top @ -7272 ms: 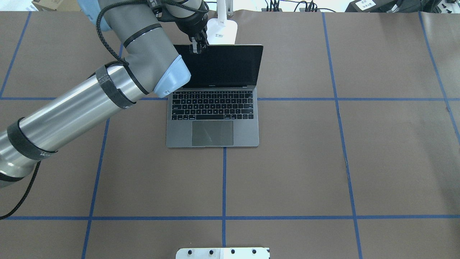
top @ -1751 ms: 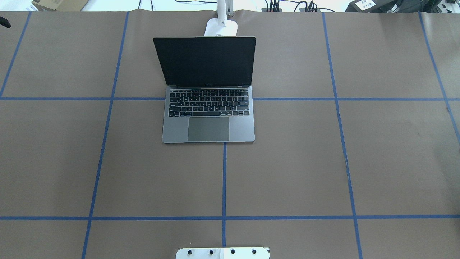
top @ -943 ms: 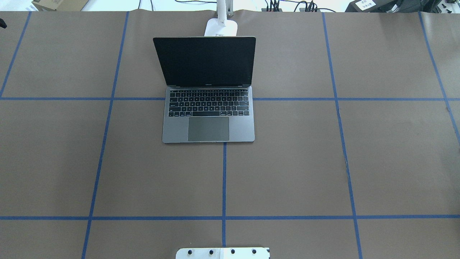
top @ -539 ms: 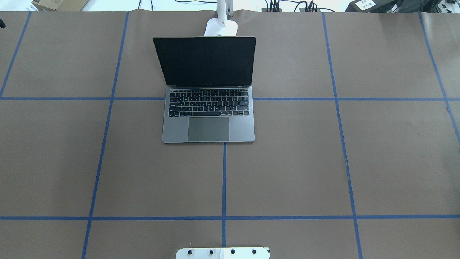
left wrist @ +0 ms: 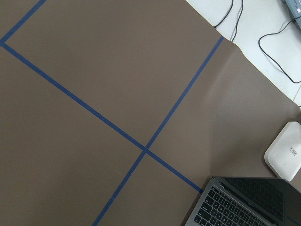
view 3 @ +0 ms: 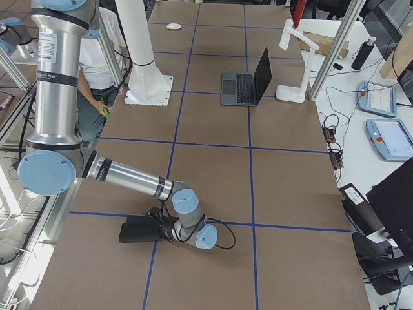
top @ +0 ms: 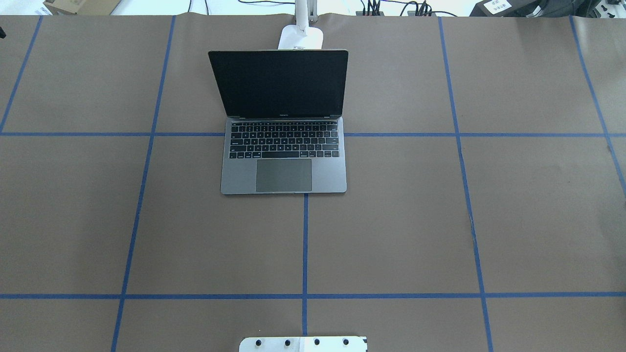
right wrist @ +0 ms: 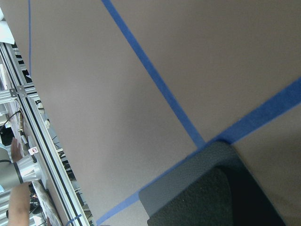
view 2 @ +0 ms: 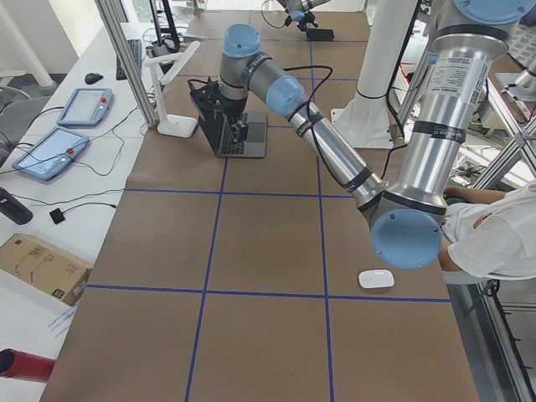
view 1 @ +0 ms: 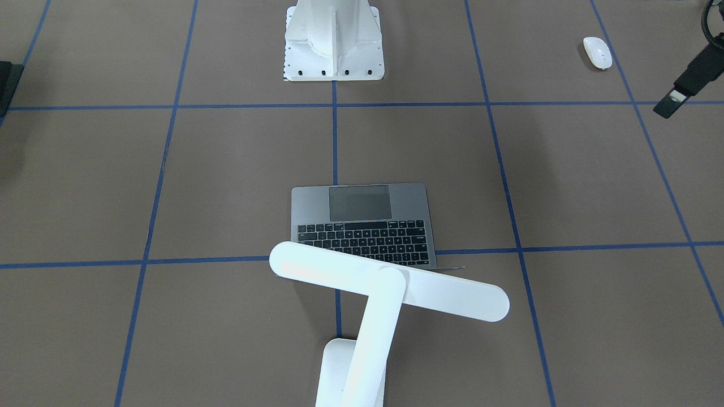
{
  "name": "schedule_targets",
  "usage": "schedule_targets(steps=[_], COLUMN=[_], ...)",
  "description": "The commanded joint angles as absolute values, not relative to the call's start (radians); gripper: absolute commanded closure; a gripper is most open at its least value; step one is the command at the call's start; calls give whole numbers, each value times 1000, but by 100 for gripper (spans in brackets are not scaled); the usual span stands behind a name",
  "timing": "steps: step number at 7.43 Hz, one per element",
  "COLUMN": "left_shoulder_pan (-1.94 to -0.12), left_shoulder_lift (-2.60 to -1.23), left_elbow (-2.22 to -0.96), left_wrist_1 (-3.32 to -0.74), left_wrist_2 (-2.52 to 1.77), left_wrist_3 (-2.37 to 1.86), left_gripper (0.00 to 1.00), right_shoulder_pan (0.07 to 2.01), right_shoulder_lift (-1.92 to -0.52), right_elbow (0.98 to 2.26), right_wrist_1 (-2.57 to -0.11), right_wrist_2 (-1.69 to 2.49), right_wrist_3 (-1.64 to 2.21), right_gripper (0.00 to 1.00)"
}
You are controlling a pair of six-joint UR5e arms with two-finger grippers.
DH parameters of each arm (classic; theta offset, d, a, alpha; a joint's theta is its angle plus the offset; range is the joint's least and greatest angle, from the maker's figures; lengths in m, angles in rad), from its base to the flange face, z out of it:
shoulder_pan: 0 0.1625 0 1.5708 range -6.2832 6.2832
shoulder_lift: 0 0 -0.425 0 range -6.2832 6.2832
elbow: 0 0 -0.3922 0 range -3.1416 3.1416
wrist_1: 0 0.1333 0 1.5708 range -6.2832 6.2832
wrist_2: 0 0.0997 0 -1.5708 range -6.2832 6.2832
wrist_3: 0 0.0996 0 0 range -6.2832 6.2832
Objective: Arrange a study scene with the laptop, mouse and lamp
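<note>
Starting nearest us, the small smooth white oval mouse (view 1: pixel 598 52) lies near our left gripper (view 1: pixel 673 103); we judge it light and slippery, best pinched across its sides. Farther out stand the slim grey metal laptop (top: pixel 283 146) and glossy white lamp (view 1: pixel 390 285). We cannot tell either gripper's state.

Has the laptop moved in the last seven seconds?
Yes. The laptop shifted slightly away from the robot and leftward in the overhead view, against the blue tape line.

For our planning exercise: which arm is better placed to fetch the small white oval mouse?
Probably the left: the small white oval mouse lies on its side, near the left end effector; the right end effector sits over the flat black mat at the opposite end.
</note>
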State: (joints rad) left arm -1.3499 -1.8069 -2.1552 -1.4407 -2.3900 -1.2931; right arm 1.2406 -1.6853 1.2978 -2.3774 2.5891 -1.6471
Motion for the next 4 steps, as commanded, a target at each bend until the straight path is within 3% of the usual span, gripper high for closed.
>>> schedule_targets(steps=[1, 2, 4], left_shoulder_pan=[-1350, -1350, -1350], left_shoulder_lift=[-1807, -1807, -1809], left_elbow=[-2157, -2157, -2155], left_wrist_1=[-1440, -1440, -1440], left_wrist_2=[-2390, -2390, -2388], left_wrist_3=[-1293, -1293, -1293], left_gripper=[2, 2, 2], right_shoulder_pan=[1221, 1220, 1220], right_shoulder_lift=[-1686, -1686, -1686], right_elbow=[1299, 1299, 1299], right_wrist_1=[-2384, -2384, -2384], right_wrist_2=[2618, 2619, 2619], right_wrist_3=[-1646, -1646, -1649], right_gripper=[55, 86, 100])
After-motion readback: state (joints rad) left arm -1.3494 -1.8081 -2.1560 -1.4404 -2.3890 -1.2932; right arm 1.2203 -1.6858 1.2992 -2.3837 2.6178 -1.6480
